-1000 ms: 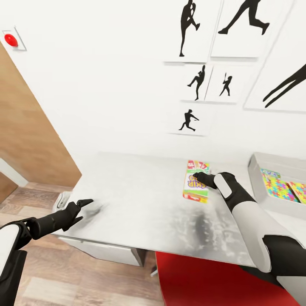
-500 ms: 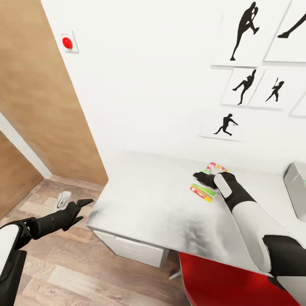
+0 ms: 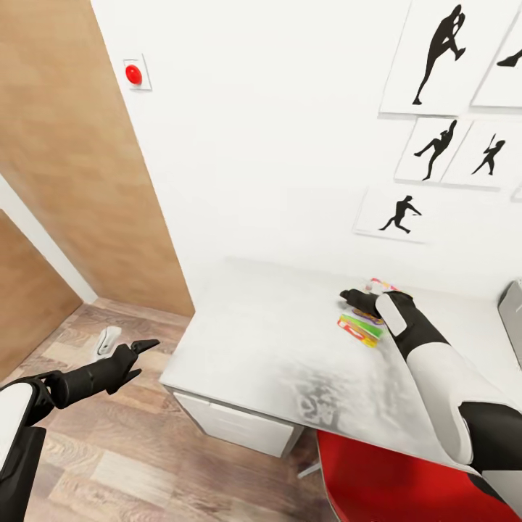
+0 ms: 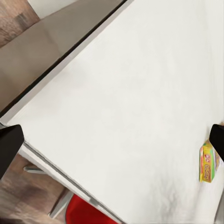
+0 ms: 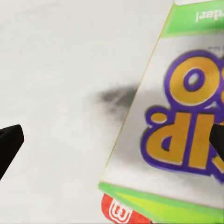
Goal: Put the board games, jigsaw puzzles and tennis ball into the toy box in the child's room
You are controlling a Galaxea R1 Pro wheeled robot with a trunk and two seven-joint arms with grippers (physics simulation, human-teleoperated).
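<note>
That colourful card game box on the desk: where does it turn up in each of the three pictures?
Head view: the SKIP BO box lies on the table, partly under the right gripper.
Left wrist view: the box is small, at the right edge.
Right wrist view: the box is close up, covering the right half.
Shared landmark: the pale tabletop.

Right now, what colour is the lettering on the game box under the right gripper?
Orange-yellow with purple outlines on the game box, clearest in the right wrist view.
</note>
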